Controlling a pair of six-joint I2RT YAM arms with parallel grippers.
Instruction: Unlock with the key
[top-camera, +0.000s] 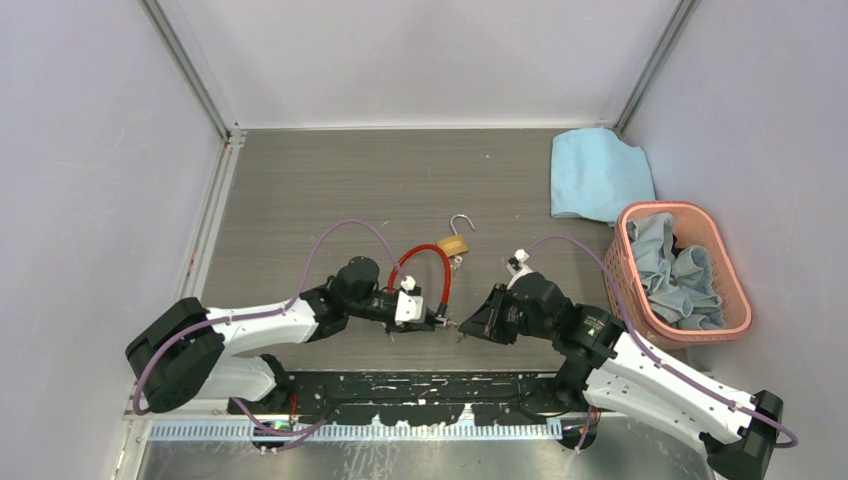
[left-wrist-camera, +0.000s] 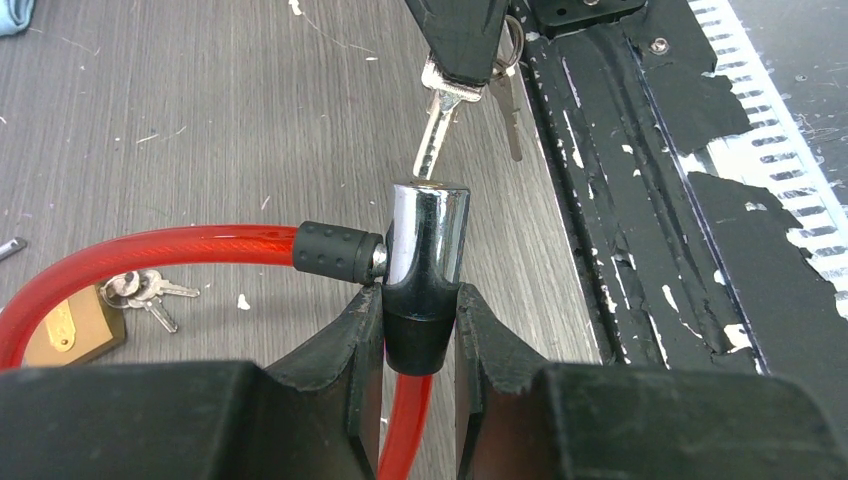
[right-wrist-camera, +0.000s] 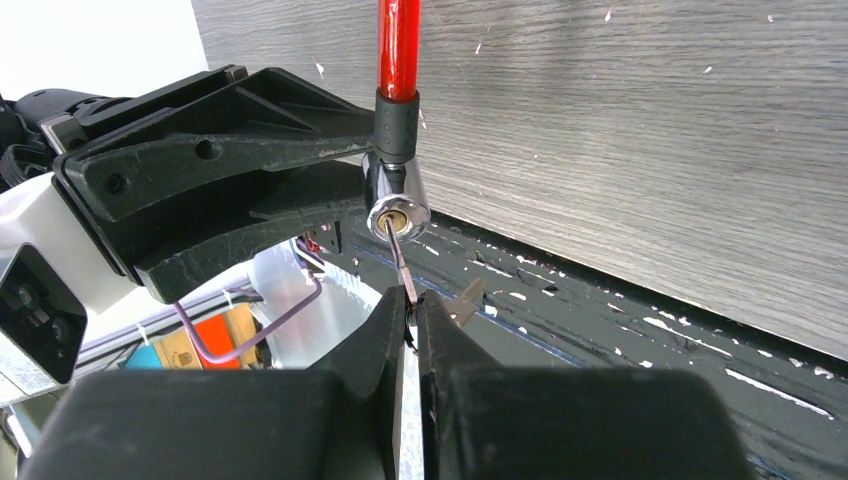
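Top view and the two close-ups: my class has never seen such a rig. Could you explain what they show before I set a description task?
The top view looks down on two robot arms bolted to a table. The close-ups come from cameras on their wrists. The left gripper is clamped on the chrome head of a red cable lock. The right gripper pinches a small key, its tip at the head's keyhole. Further back lie a brass padlock, a blue cloth and a pink basket of cloths.
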